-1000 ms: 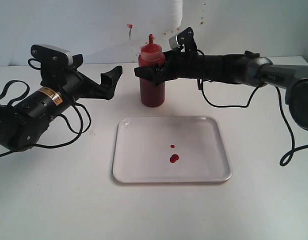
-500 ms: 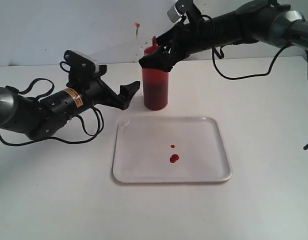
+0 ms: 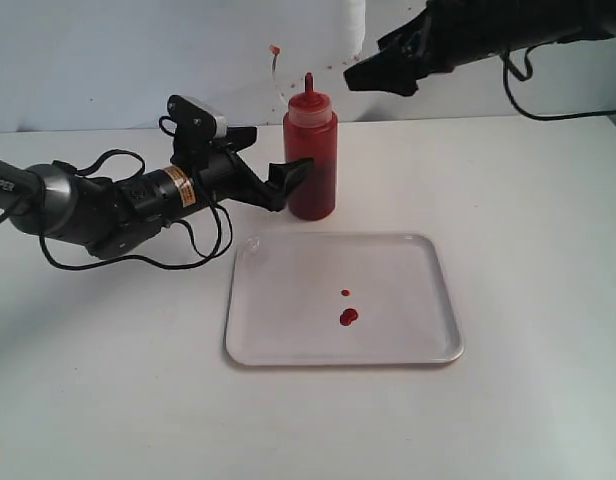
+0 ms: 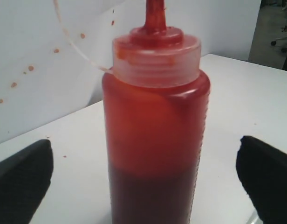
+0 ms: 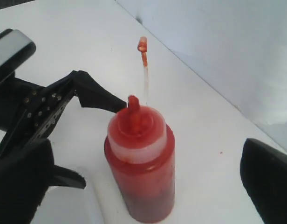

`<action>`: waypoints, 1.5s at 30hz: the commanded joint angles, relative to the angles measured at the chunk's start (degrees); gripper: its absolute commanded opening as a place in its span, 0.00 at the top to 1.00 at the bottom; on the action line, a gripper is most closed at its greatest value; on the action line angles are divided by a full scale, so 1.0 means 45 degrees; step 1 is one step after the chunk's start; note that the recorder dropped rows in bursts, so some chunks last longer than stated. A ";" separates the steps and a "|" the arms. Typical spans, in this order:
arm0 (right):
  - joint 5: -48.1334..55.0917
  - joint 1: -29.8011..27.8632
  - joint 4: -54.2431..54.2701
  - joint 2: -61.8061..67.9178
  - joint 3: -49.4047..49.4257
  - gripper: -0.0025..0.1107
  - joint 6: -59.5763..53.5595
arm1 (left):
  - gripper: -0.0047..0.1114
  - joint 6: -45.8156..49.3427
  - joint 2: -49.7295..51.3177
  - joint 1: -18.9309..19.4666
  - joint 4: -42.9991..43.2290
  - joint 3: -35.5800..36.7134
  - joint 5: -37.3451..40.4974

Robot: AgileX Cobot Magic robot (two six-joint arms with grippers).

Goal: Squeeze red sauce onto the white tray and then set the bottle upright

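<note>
The right gripper (image 3: 376, 68) has lifted off the bottle (image 3: 310, 160) and drawn back up and to the right, while the left gripper (image 3: 276, 158) has slid in toward the bottle from the left. The bottle itself has stayed in place, and so have the sauce blobs (image 3: 347, 317).

The left gripper's fingers (image 4: 23, 179) stand wide apart with the bottle upright between them. In the left wrist view there is bare table on either side of the bottle, so neither finger touches it. The bottle is dark red in its lower part and paler red above, with a clear cap and a red nozzle pointing straight up. A thin strand with a red tip rises from the cap.

The right gripper hangs above the bottle and off to one side, well clear of it, its fingers (image 5: 269, 179) also spread wide and holding nothing.

The tray (image 3: 433, 345) lies flat on the table (image 3: 528, 200), just in front of the left gripper's fingertips and near the bottle's base. Two small blobs of sauce sit close together near its middle.
</note>
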 commanded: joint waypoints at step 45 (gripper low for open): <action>0.1122 -0.1633 -0.3594 -0.0238 -0.0080 0.06 0.3064 | 0.96 -0.5123 0.0897 0.1251 0.5538 -0.3900 0.2774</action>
